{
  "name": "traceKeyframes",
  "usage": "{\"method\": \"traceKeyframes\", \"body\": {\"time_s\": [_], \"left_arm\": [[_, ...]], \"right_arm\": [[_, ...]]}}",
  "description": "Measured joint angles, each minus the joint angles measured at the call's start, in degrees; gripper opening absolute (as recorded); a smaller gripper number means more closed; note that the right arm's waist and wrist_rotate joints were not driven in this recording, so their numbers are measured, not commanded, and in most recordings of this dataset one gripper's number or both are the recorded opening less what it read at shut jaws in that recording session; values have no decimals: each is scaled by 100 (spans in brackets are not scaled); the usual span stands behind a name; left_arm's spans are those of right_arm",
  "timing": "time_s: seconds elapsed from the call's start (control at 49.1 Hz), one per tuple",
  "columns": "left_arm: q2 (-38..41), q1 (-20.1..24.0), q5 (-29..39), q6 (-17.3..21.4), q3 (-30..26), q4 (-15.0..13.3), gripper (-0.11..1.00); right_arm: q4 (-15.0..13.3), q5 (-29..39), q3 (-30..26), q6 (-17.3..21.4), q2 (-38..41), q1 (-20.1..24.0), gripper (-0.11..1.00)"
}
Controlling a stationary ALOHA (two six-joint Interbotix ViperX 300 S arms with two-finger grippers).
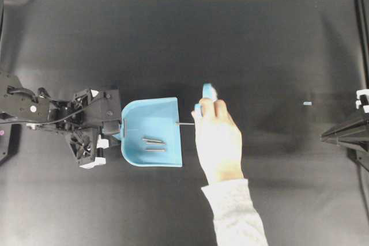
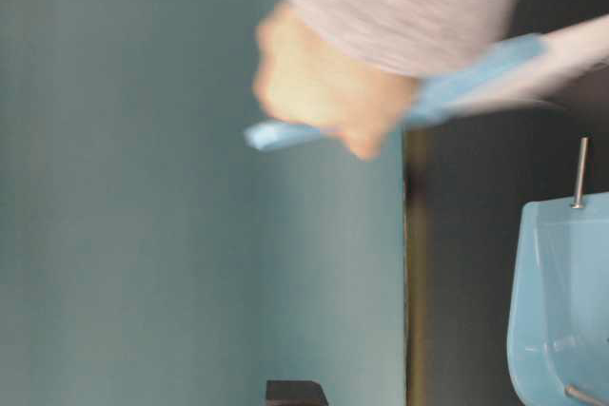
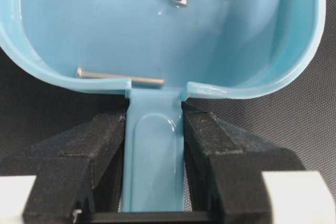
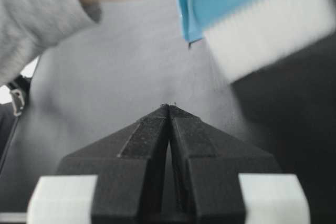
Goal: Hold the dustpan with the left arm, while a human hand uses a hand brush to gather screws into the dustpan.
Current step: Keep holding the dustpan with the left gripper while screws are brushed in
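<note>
Desk [image 1: 173, 38]: black cloth surface, carrying everything; a small light-blue scrap [image 1: 307, 103] lies far out at 3 o'clock.
Left arm [image 1: 57, 113]: reaches in from 9 o'clock; its fingers [image 3: 155, 145] are clamped on the dustpan's flat handle, one on each side.
Right gripper [image 4: 169, 129]: parked at the 3 o'clock edge, fingers pressed together, holding nothing.
Human hand [image 1: 218, 139]: comes in from 5 o'clock with a grey sleeve, just beside the pan's open mouth, gripping the hand brush [image 4: 252, 14].
Dustpan [image 1: 151, 132]: near the desk's centre, mouth facing 3 o'clock toward the hand.
Screws [image 1: 153, 144]: three lie side by side inside the pan in the overhead view; the left wrist view shows one more along the back wall [image 3: 119, 77].
Last screw [image 1: 185, 123]: on the pan's front lip, only partly in.
Progress: judged nearly done; that last screw needs a final sweep, with the pan held steady.
</note>
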Motion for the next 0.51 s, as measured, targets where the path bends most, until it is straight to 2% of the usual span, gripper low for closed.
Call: {"method": "traceKeyframes", "body": {"time_s": [0.509], "left_arm": [[0, -9, -167, -18, 53, 0, 29]], "right_arm": [[9, 0, -9, 0, 0, 0, 0]]}}
